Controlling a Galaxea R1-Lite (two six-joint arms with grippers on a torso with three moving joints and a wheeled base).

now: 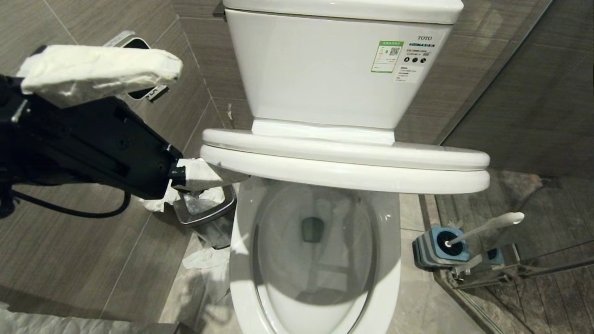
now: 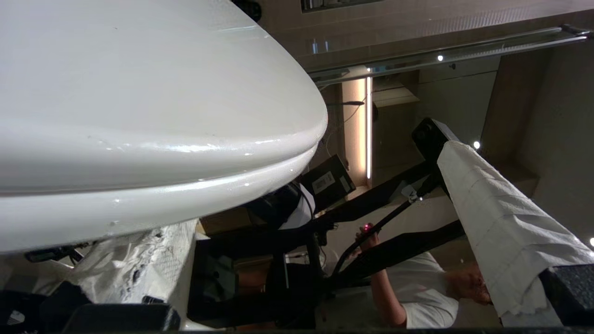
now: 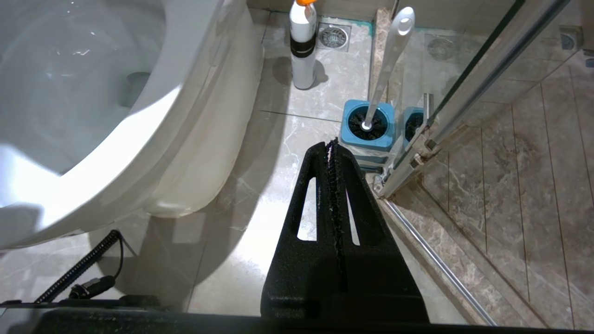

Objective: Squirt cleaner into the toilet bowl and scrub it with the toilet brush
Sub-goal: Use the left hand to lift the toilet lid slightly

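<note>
toilet bowl [image 1: 315, 260] seat edge between released, paper-wrapped left pincer [image 1: 185, 125] fingers

Tiled floor [image 3: 287, 139] carries brush holder [image 3: 369, 127].

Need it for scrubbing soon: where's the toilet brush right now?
The toilet brush stands in its blue holder on the floor right of the toilet bowl, beside the glass shower partition.
</note>
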